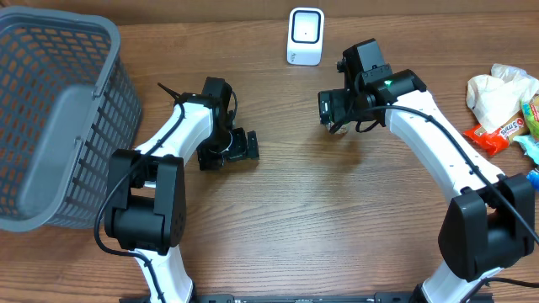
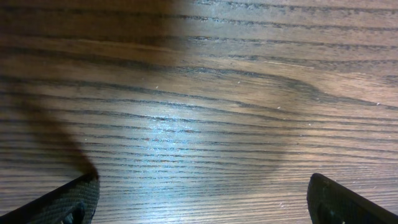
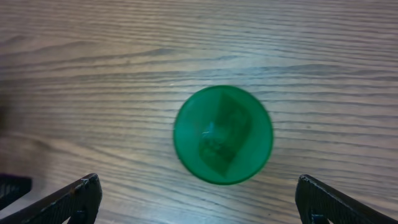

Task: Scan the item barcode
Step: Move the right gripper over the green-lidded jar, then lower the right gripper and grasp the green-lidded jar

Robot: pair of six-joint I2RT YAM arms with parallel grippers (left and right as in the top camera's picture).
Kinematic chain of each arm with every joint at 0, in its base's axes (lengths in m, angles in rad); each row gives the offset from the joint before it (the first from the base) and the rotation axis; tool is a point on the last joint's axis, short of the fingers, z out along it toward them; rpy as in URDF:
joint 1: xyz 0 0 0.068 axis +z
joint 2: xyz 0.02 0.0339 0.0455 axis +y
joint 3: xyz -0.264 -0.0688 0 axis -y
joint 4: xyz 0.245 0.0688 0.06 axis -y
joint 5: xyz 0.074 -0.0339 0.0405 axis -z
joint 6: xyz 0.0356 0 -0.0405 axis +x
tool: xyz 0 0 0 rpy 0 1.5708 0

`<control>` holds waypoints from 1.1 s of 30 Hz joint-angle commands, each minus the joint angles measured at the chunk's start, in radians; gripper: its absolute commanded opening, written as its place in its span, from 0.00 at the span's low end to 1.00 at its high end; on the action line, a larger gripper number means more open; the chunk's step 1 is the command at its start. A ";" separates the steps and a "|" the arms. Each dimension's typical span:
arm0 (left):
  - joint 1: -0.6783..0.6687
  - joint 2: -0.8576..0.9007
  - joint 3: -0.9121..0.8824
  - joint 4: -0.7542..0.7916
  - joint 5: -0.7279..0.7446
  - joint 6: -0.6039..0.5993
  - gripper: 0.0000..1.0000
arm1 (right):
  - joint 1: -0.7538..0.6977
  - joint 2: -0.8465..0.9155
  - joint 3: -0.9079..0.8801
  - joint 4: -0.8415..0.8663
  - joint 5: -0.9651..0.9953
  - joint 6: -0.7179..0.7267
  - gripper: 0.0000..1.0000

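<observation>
We hang our right fingers (image 3: 65, 200) wide above the round green item (image 3: 223, 134) so we can grab it. Our left fingers (image 2: 354, 202) are wide too, away from the item.

Two white-and-black arms reach up from the frame's bottom edge. Centre-left, the left gripper (image 1: 242, 147) has its fingers (image 2: 68, 202) spread wide. Upper centre, the right gripper (image 1: 335, 116) points downward, equally wide.

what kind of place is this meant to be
Probably a mock shop checkout on a wooden table: a small white scanner at the far edge, a grey plastic basket to the left, packaged snacks piled at the right.
</observation>
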 commanded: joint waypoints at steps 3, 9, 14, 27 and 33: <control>0.003 0.031 -0.016 0.041 0.017 0.045 1.00 | 0.000 0.008 -0.002 0.026 0.064 0.026 1.00; 0.003 0.031 -0.016 0.047 0.017 0.045 0.99 | 0.000 0.052 -0.003 0.062 0.040 0.026 1.00; 0.003 0.031 -0.016 0.046 0.017 0.045 1.00 | 0.000 0.104 -0.003 0.074 0.029 0.023 1.00; 0.003 0.031 -0.016 0.049 0.017 0.045 1.00 | 0.000 0.146 -0.003 0.103 0.031 0.014 0.98; 0.003 0.031 -0.016 0.044 0.017 0.045 1.00 | 0.000 0.175 -0.003 0.097 0.031 0.015 0.90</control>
